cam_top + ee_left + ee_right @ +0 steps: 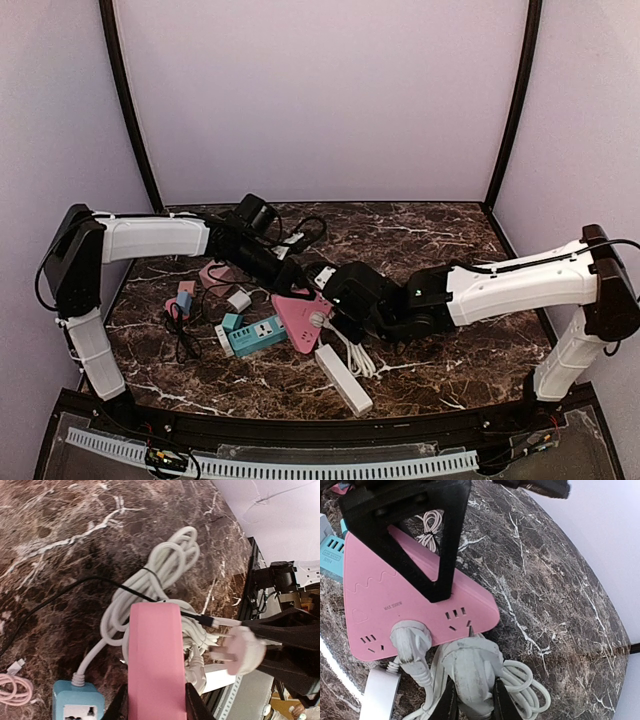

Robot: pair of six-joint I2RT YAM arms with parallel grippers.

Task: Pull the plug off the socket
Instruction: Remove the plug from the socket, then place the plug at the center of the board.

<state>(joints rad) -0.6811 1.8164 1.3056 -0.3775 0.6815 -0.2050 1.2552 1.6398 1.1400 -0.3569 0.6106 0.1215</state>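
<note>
**Marble bench: plug being drawn clear of the pink strip**

Dark brown, white-veined marble tabletop (450, 350), enclosed by pale lilac walls, is being used as the work surface. Near its middle, the pink triangular plastic power strip (300, 312) is being braced by the left gripper (157, 700), whose jaws are being kept closed on the strip's body, one on each side.

The white three-pin plug (242, 652) is being clamped at its body by the right gripper (473, 700), with the jaws nearly closed and nothing else between them. In the left wrist view its metal prongs (216, 653) are being shown bare, just beside the strip's edge but apart from it. The extraction step is therefore being judged as at its end or very close to it. From the right wrist view the gap is being read as narrow, and full clearance cannot be confirmed there.

The next move is being judged to call for a straight pull away from the socket face, in line with the prongs, while the strip is being held down. The bundled white cable (160, 575) lying under and beside the strip is being noted as a snag risk.

No container proper is being seen. Among the receptacles, one outlet on the pink strip is being occupied by a second grey-white plug (410, 640); its neighbouring slots are being shown vacant. The teal rectangular power strip (255, 336) and the white bar-shaped power strip (343, 378) are lying nearby, with nothing seen plugged into either.
</note>
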